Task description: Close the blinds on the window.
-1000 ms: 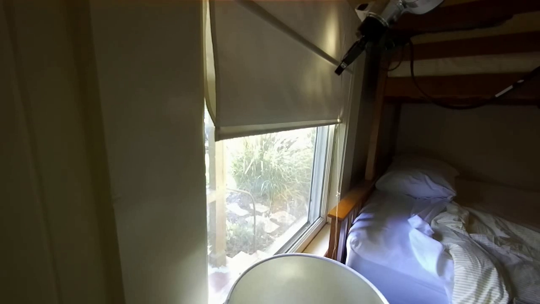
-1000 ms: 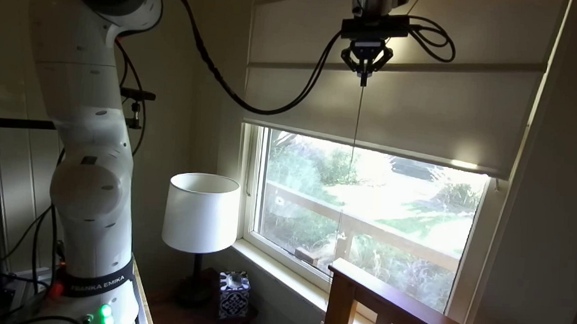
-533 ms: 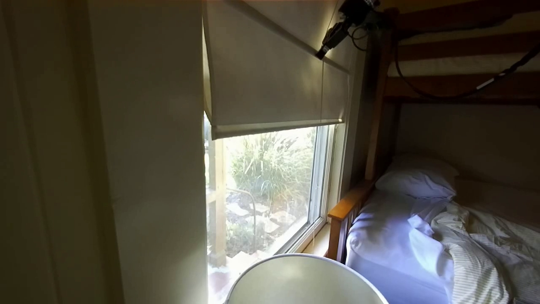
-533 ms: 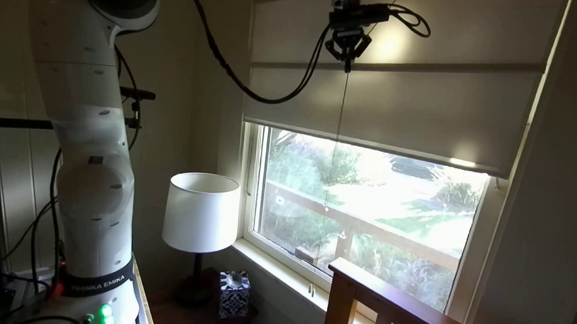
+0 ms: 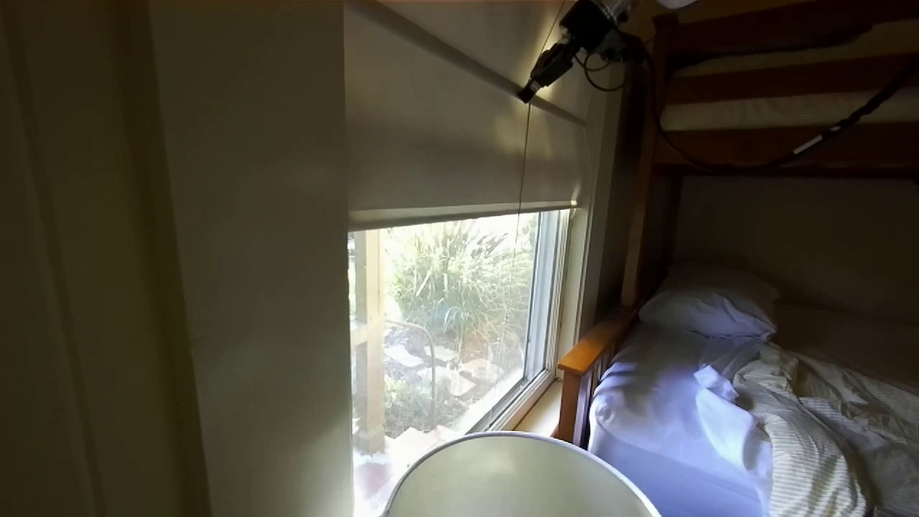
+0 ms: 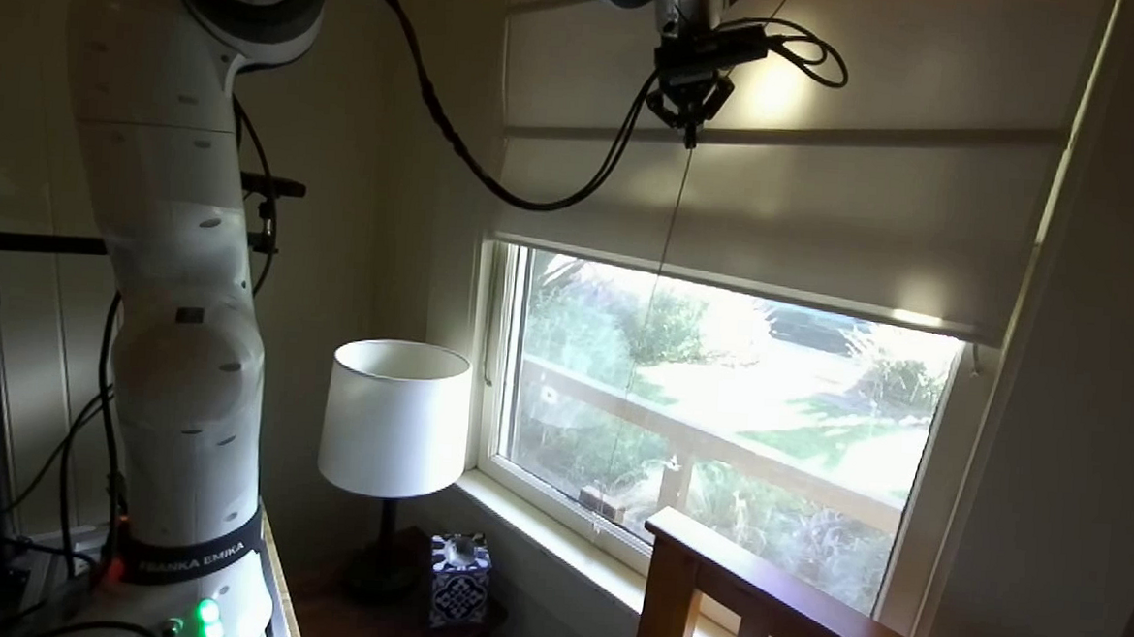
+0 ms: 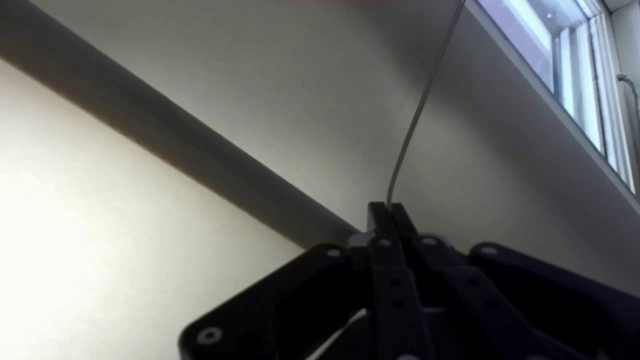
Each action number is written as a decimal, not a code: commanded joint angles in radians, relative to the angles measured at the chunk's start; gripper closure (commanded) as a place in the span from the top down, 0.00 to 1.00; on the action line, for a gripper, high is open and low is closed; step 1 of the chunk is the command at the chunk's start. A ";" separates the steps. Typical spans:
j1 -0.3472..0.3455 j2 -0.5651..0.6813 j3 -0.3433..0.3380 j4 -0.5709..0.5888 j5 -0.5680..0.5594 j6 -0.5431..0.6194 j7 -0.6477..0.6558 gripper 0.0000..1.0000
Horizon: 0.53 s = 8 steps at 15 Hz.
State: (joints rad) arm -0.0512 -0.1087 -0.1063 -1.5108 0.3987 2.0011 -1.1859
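White arm (image 6: 186,269) raised, down-tilted end effector (image 7: 388,205) pinching cord (image 7: 416,117) before blinds (image 6: 854,207).

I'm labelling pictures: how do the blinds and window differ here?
The blinds are beige and hide the view; the window is clear, showing greenery. The blinds look mostly dim; the window bright. The blinds reach only partway down; the window's lower part shows beneath. Both have straight edges.
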 commanded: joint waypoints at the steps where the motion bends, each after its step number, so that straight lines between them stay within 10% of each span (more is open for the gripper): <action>1: 0.022 -0.003 0.010 -0.052 -0.017 -0.086 -0.028 0.00; 8: -0.016 -0.101 0.012 -0.076 -0.234 0.139 0.077 0.00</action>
State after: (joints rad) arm -0.0573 -0.1459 -0.1121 -1.5247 0.2384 2.0199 -1.1583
